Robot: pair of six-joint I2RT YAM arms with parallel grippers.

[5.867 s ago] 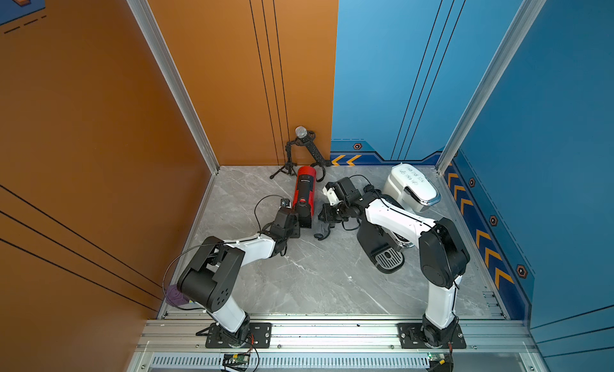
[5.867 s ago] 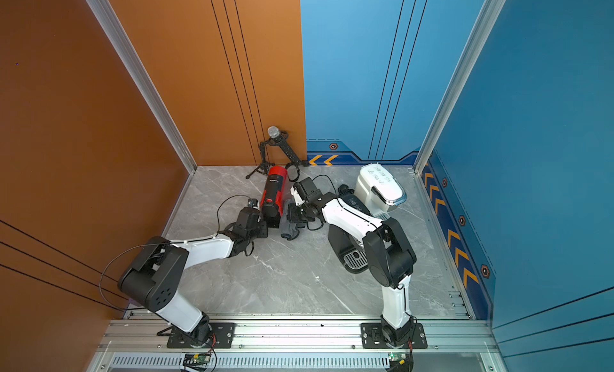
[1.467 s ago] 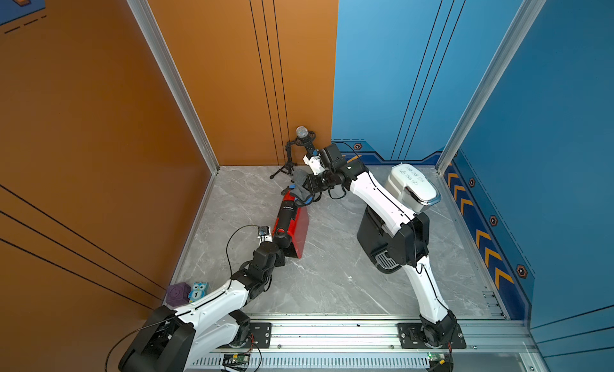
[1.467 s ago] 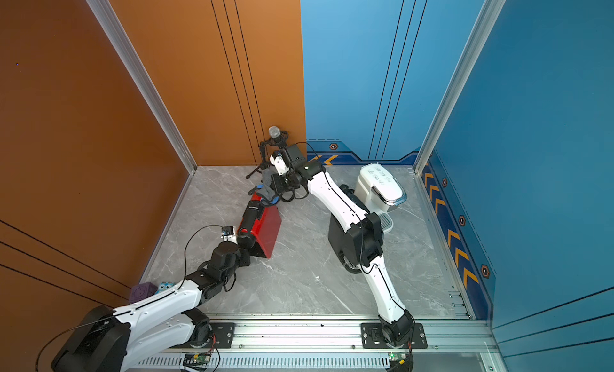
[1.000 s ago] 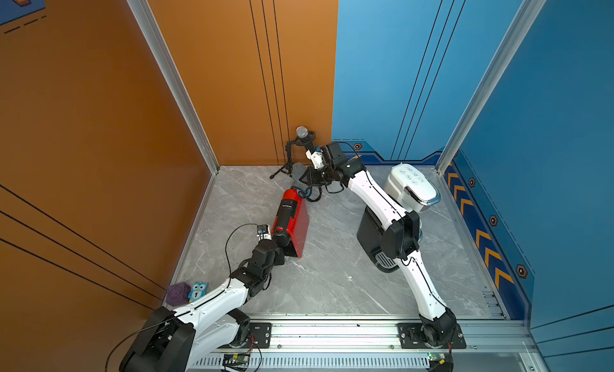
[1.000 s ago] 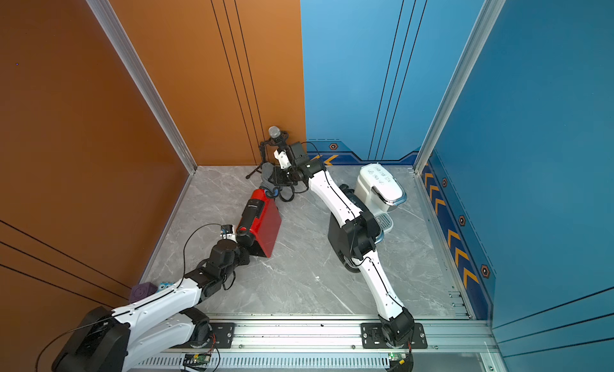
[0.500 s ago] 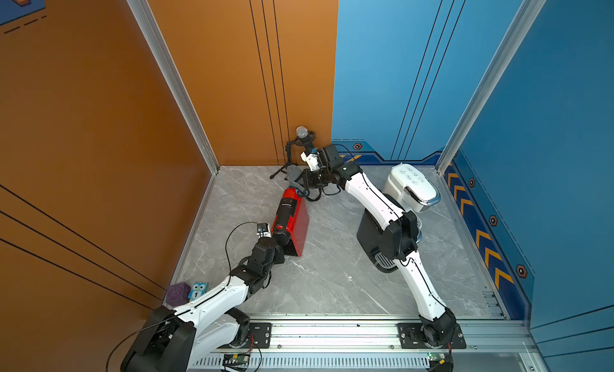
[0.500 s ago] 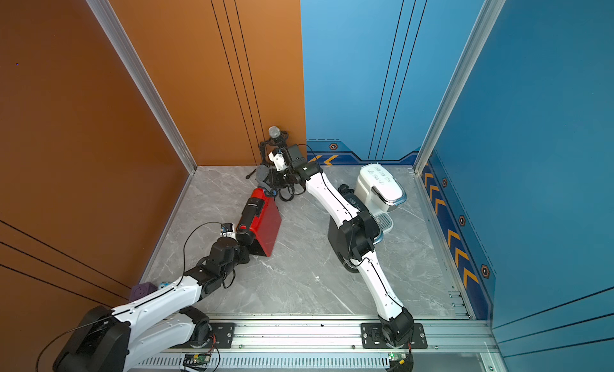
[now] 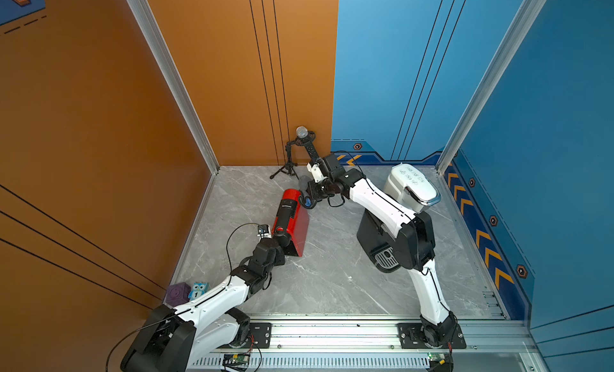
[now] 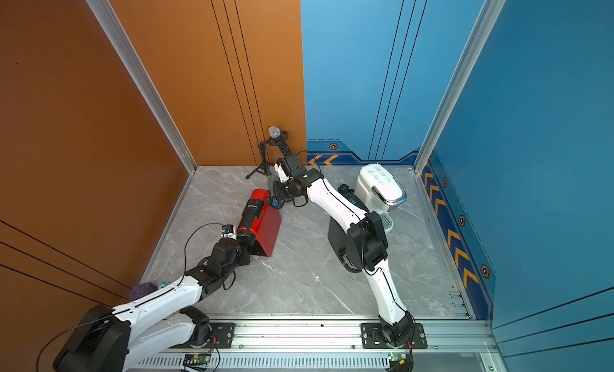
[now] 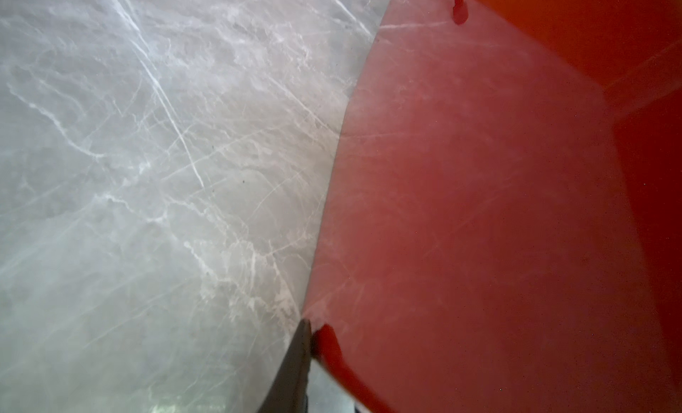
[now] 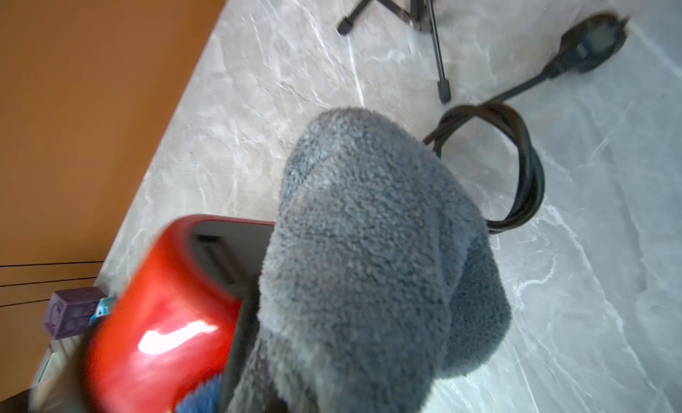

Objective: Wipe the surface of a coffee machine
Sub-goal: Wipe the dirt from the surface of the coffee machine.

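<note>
So the red machine point(image 9: 294, 217) is found on the table point(image 9: 332, 280), stretched out between the two grippers. The left gripper point(image 9: 283, 249) is parked at the machine's near end with the jaws almost pressed together. A thin red edge of the machine looks to be pinched there: in the left wrist view a dark finger point(image 11: 295, 367) is seen right against that edge. The right gripper point(image 9: 308, 197) is squeezed closed on a grey cloth point(image 12: 369, 263), which is draped over those jaws and laid against the machine's far end. Just past those jaws a looped cable point(image 12: 524, 164) is spotted, with a tripod point(image 9: 289, 161) a bit beyond it.
</note>
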